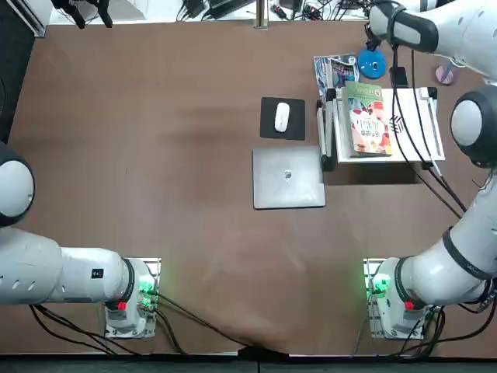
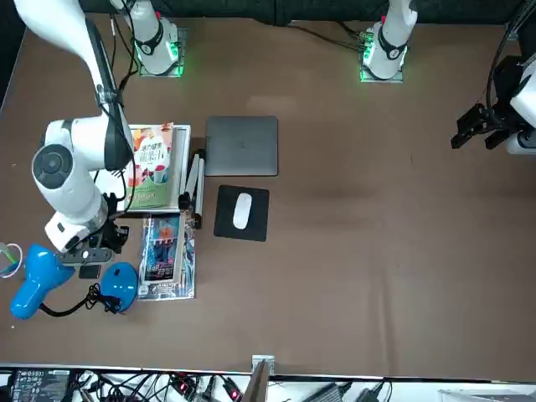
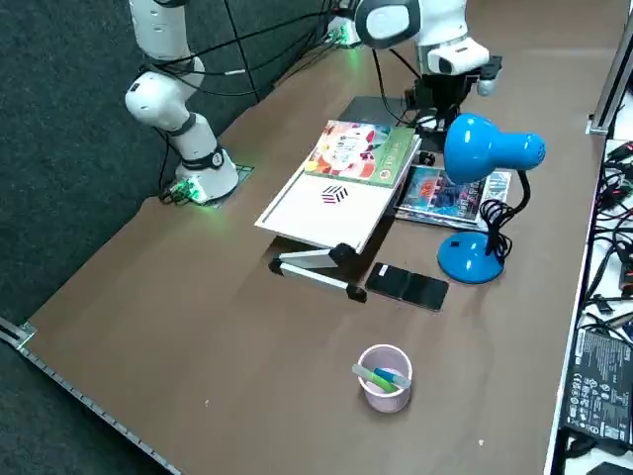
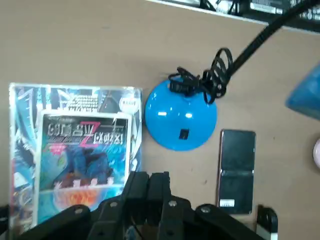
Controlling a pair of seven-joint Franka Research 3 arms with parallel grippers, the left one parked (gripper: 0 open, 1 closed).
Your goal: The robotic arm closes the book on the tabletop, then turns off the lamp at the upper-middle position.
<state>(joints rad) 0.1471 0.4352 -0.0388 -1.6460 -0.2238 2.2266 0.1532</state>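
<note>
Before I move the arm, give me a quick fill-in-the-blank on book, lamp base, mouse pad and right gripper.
The book lies ____, cover up, on the white stand.
The lamp base is a round ____-coloured disc.
On the black mouse pad sits a white ____.
The right gripper hangs over the table near the lamp base, its two fingers ____.

Missing words: closed; blue; mouse; shut.

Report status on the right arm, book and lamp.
Right gripper near the lamp, jaws look closed, holding nothing. Book shut on the white stand. Lamp's black cord bunched over its base.
</note>
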